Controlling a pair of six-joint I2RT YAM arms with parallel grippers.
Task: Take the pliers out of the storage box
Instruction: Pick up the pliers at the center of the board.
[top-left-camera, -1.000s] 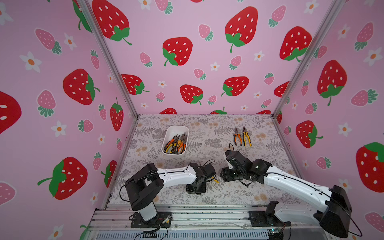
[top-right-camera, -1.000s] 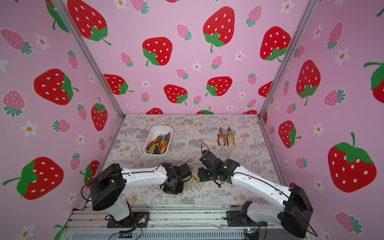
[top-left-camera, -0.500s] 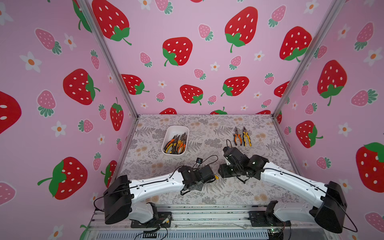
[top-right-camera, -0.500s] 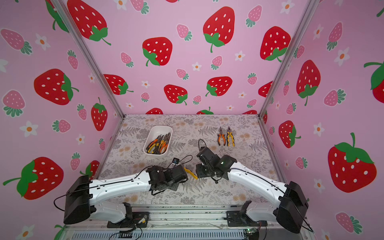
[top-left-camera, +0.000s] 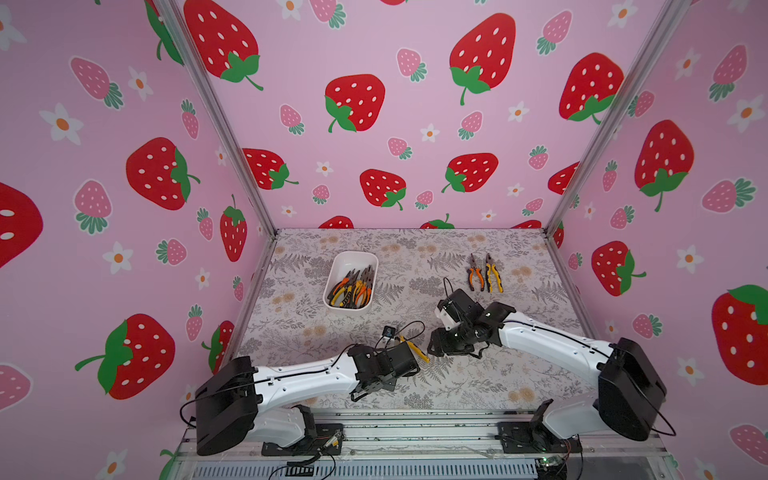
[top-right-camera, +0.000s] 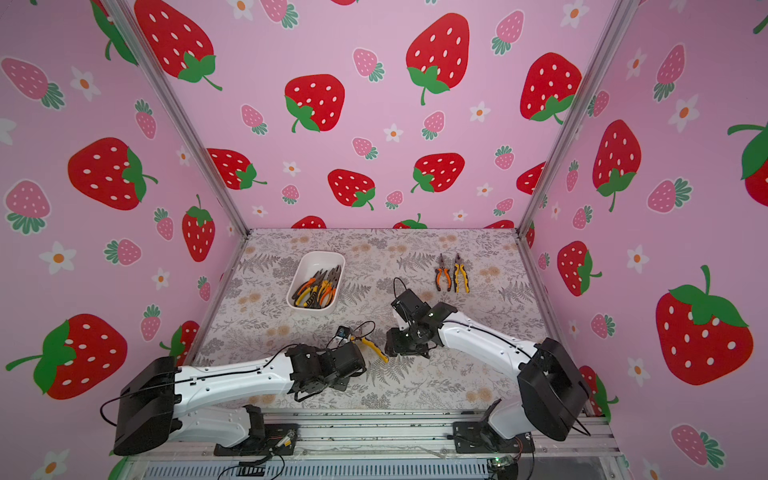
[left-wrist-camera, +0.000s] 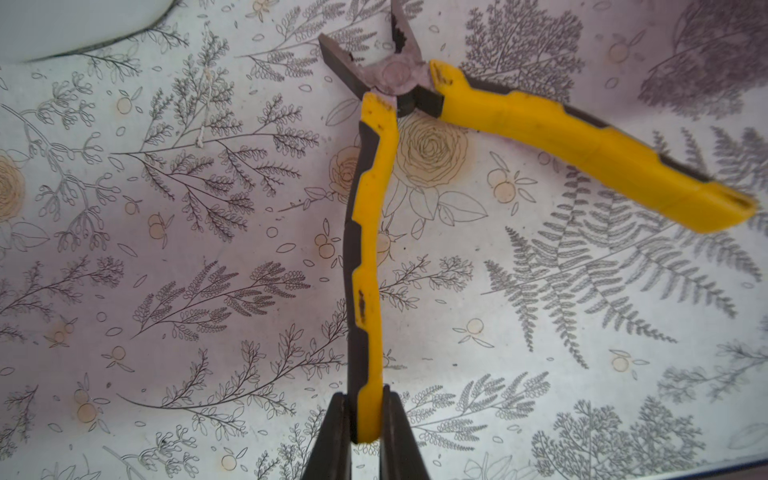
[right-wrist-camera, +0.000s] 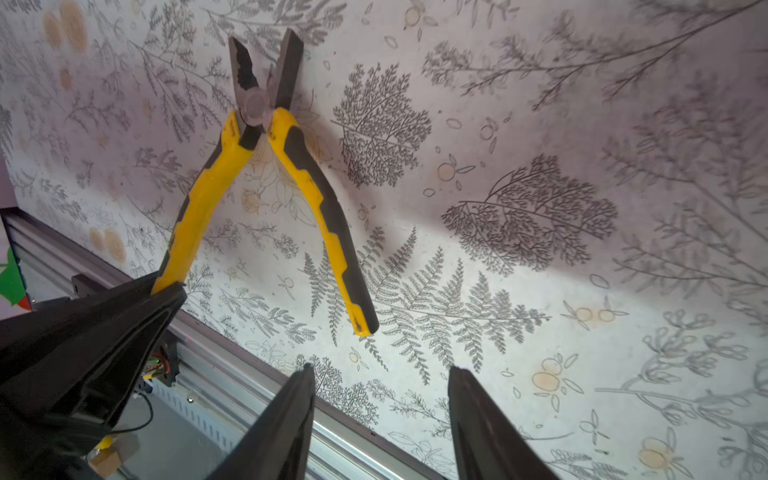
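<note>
Our left gripper (left-wrist-camera: 365, 401) is clamped on one handle of the yellow-handled pliers (left-wrist-camera: 370, 232), whose handles are splayed wide. Our right gripper (right-wrist-camera: 380, 372) stands parted and empty just beside the free handle. In both top views the grip itself is hidden. The storage box (top-left-camera: 337, 270) holds a tangled heap of pliers (top-left-camera: 353, 286), too small to count. Well apart, two more pliers (top-left-camera: 484, 276) lie on open floral mat (top-left-camera: 457, 386). The front rail (right-wrist-camera: 216, 357) runs near the grippers.

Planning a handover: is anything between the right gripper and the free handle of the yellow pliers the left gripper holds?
Nothing visible. The open right gripper faces the free handle of the yellow pliers with only table mat showing between; the left gripper clamps the other handle, off to one side.
</note>
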